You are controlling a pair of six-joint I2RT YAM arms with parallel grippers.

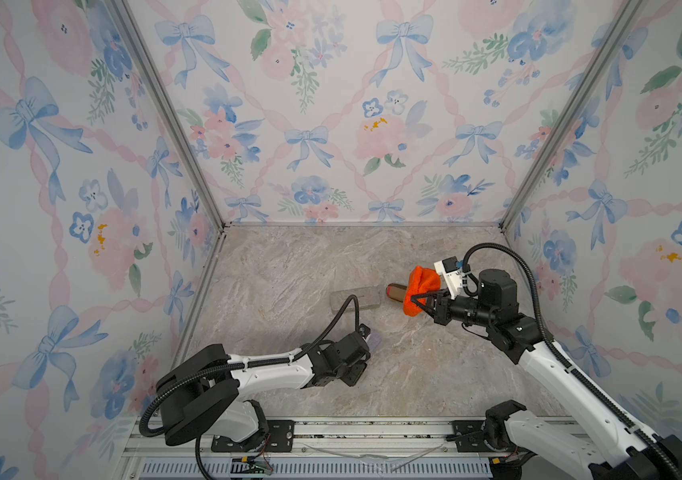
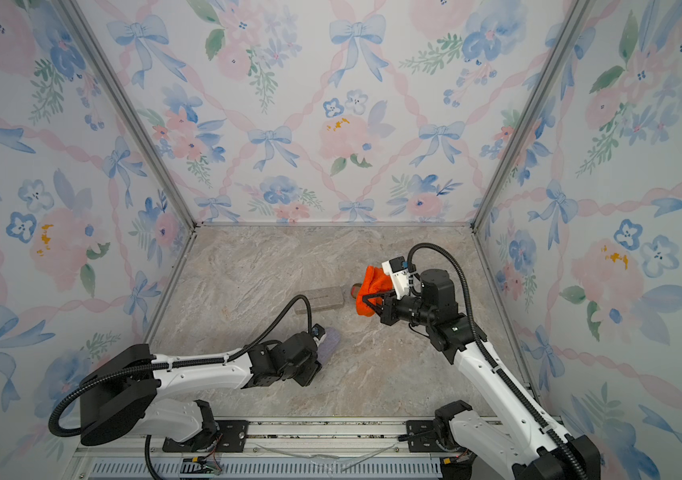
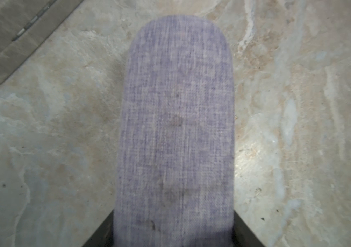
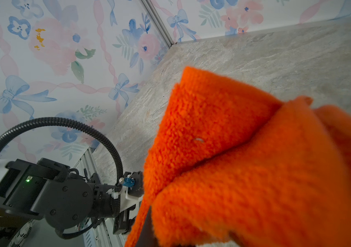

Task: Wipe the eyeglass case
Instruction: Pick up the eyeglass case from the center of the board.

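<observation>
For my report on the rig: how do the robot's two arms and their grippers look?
The left arm and right arm have white links with black joints. A black ribbed cable loops along each. The left gripper and right gripper are black.

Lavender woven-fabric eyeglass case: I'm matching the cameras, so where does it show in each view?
In a top view: lavender woven-fabric eyeglass case below centre, slightly right.
In a top view: the case below centre, slightly left.
Left wrist: the case fills the middle.
Right wrist: absent; orange terry cloth fills much of it.
Shared landmark: flat grey rectangular case, absent from right wrist.
</observation>
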